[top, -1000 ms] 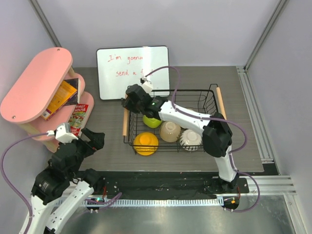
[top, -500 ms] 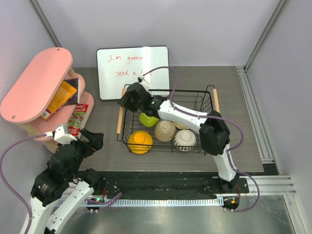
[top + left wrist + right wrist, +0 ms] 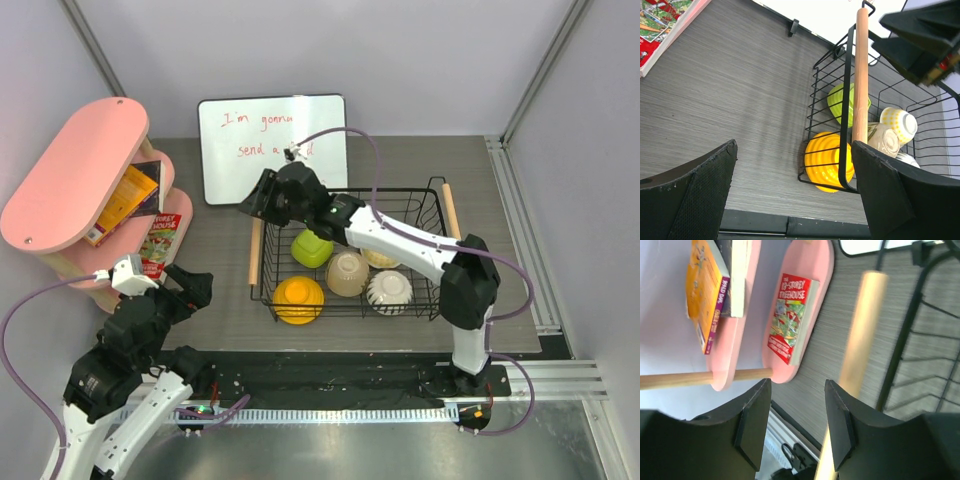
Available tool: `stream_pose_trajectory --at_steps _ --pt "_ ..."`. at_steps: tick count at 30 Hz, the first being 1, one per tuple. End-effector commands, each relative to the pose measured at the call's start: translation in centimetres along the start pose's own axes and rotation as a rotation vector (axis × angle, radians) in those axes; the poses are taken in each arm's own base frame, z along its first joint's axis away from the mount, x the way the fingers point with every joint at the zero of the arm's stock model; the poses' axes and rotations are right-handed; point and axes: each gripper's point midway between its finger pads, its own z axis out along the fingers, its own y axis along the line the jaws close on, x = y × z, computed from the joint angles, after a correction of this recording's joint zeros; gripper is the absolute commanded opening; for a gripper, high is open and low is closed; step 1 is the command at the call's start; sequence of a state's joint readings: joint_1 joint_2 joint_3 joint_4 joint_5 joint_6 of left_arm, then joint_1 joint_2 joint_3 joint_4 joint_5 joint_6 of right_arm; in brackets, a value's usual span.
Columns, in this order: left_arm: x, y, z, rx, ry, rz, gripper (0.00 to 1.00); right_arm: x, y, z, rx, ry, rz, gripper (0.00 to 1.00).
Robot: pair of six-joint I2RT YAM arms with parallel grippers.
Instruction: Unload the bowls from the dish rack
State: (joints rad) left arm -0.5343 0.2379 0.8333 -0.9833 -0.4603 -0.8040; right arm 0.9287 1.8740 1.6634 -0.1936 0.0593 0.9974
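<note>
The dish rack (image 3: 405, 189) has shifted: half a second ago it sat further to the left on the bench (image 3: 520, 300), and it is now back toward the right, carrying the bowls with it. The right arm has risen. Its tool (image 3: 258, 200) now hovers by the far end of the rack's left wooden handle (image 3: 256, 250). In the wrist view its fingers (image 3: 752, 425) are spread with nothing between them, and the handle passes blurred just beside one of them.

For the task this means little gain. The rack has only been nudged about, and all five bowls remain inside it: the orange-yellow bowl (image 3: 298, 297) in the near left corner, the lime green bowl (image 3: 311, 247) behind it, and the beige-tan bowl (image 3: 347, 272), the ribbed white bowl (image 3: 390, 290) and the cream-white bowl (image 3: 380, 258) to the right.

The left tool (image 3: 190, 285) hangs released over bare bench, left of the rack, gripping nothing.

A whiteboard (image 3: 272, 148) with red writing stands behind, and a pink shelf (image 3: 75, 170) with books (image 3: 130, 200) stands to the left. The handle and the wire wall lie between both tools and the bowls, so a reach probably has to come from above.
</note>
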Motion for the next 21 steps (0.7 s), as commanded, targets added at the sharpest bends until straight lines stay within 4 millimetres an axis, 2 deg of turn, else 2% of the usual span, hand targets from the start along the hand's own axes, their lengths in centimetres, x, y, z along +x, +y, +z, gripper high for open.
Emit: stream_pose_trajectory --at_steps 1,3,5,8,10,11,12,13,14,15,16,18,19,21 --pt "-0.7 -0.5 0.1 0.022 -0.031 -0.010 0.94 0.7 1.1 1.8 -0.029 0.088 -0.021 0.53" --pt "-0.6 -0.5 0.1 0.020 -0.029 -0.007 0.94 0.9 0.8 1.5 -0.024 0.088 -0.021 0.53" --pt "-0.6 -0.5 0.2 0.021 -0.025 -0.003 0.94 0.2 0.8 0.7 -0.028 0.051 -0.030 0.53" --pt "-0.6 -0.6 0.2 0.026 -0.024 -0.003 0.94 -2.9 1.3 -2.7 -0.016 -0.066 -0.081 0.54" --pt "-0.5 -0.6 0.2 0.026 -0.024 -0.003 0.94 -5.0 1.1 -6.0 0.000 -0.141 -0.105 0.54" --pt "-0.5 -0.7 0.2 0.030 -0.024 -0.002 0.94 -5.2 -0.7 -6.7 0.039 -0.154 -0.114 0.54" --pt "-0.5 -0.7 0.1 0.031 -0.025 -0.005 0.94 -7.1 -0.5 -9.3 0.039 -0.217 -0.120 0.54" --pt "-0.5 -0.7 0.2 0.032 -0.024 -0.002 0.94 -7.3 -2.0 -10.2 0.088 -0.217 -0.147 0.54" --pt "-0.5 -0.7 0.1 0.034 -0.024 -0.002 0.94 -8.2 -5.0 -10.6 0.161 -0.227 -0.149 0.54" --pt "-0.5 -0.8 0.1 0.040 -0.023 0.000 0.94 -8.9 -6.4 -11.4 0.201 -0.233 -0.154 0.54" --pt "-0.5 -0.8 0.2 0.038 -0.021 0.001 0.94 -8.9 -8.4 -12.0 0.259 -0.205 -0.163 0.59" --pt "-0.3 -0.9 0.3 0.038 -0.013 0.005 0.94 -8.8 -11.7 -12.5 0.351 -0.156 -0.225 0.63" --pt "-0.3 -1.0 0.3 0.041 -0.010 0.005 0.94 -8.2 -12.9 -12.0 0.387 -0.121 -0.251 0.66" --pt "-0.1 -1.1 0.4 0.040 0.002 0.013 0.95 -7.4 -13.8 -11.5 0.410 -0.065 -0.306 0.67"
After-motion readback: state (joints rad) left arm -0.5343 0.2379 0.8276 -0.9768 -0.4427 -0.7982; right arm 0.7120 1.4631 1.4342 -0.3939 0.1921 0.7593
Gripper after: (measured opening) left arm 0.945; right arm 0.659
